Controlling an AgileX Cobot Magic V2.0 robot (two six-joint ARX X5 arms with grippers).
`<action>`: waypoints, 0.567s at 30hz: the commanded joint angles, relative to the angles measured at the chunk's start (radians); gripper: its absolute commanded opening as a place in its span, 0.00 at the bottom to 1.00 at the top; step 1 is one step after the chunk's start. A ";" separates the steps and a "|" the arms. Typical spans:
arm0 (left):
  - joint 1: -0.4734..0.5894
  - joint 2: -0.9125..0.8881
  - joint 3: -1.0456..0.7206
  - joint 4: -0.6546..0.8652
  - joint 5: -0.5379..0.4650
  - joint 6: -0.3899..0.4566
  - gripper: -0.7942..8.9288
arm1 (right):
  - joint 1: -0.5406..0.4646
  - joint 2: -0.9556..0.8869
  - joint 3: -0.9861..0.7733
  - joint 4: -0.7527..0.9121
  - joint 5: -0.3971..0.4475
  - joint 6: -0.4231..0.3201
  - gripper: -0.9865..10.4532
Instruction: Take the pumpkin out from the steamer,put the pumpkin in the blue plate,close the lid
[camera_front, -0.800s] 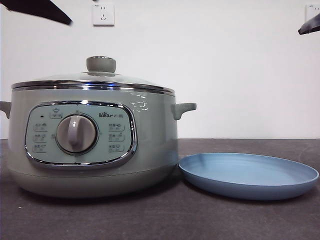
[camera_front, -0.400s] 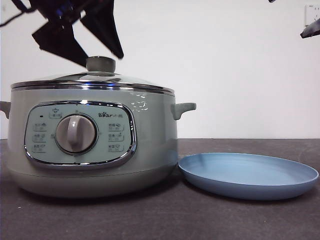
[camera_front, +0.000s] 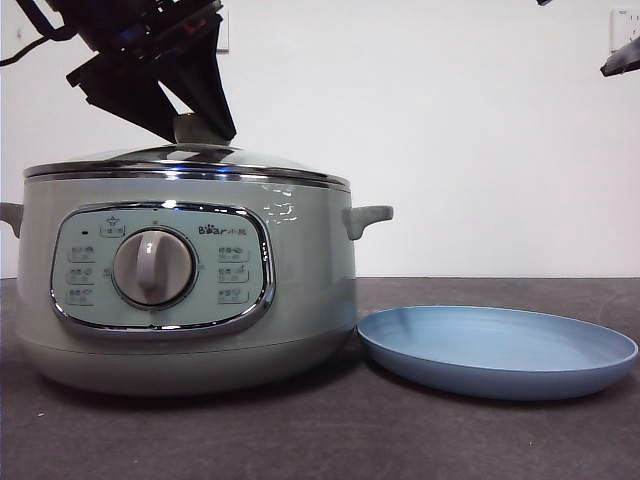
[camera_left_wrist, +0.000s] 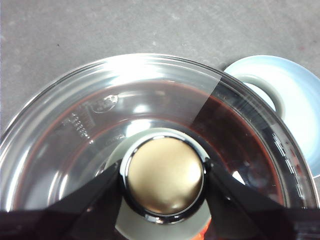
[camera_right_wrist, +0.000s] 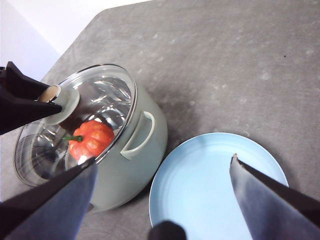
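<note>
The sage-green steamer (camera_front: 300, 280) stands at the left with its glass lid (camera_front: 250, 160) on. My left gripper (camera_front: 204, 132) has come down over the lid. Its jaws press both sides of the lid's knob (camera_left_wrist: 163, 172). In the right wrist view the orange-red pumpkin (camera_right_wrist: 91, 138) shows through the lid (camera_right_wrist: 107, 97), inside the steamer (camera_right_wrist: 135, 170). The blue plate (camera_front: 500, 350) lies empty to the right of the steamer. My right gripper (camera_right_wrist: 160, 165) is open, high above the plate (camera_right_wrist: 210, 185), and shows as a black tip at the top right of the front view (camera_front: 622, 58).
The dark grey table (camera_front: 400, 440) runs in front of a white wall. A wall socket (camera_front: 625, 25) sits at the top right. The steamer's side handle (camera_front: 368, 217) points toward the plate.
My left gripper came in from the top left, moved over the lid and dropped onto its knob. The steamer, lid and plate have not moved.
</note>
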 joint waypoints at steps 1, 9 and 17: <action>-0.003 0.005 0.002 0.001 -0.013 0.018 0.08 | 0.003 0.000 0.003 0.005 0.003 -0.012 0.47; -0.003 -0.076 0.002 0.001 -0.014 0.008 0.08 | 0.003 0.000 0.003 0.006 0.002 -0.010 0.47; -0.003 -0.293 0.002 -0.040 -0.084 0.001 0.08 | 0.019 0.007 0.003 0.034 -0.005 0.000 0.47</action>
